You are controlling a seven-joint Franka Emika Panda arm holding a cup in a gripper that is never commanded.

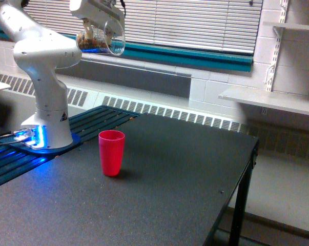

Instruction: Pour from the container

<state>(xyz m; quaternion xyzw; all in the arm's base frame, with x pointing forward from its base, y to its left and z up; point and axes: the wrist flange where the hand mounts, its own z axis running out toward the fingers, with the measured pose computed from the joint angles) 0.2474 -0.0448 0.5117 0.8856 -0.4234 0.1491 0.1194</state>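
The container (101,39), gripped tilted by the claw (99,21), hangs above the dark table (159,195) before window blinds (195,23)

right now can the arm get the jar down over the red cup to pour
Probably yes. The pincer holds the clear jar tilted, high above the red cup, and nothing stands between them on the black table.

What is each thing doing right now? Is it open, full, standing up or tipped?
Jar: held high in the gripper, tipped on its side, mouth toward the exterior view's right, brownish stuff inside.
Gripper: shut on the jar.
Red cup: standing upright on the table, open top, contents not visible.
Blinds: closed.
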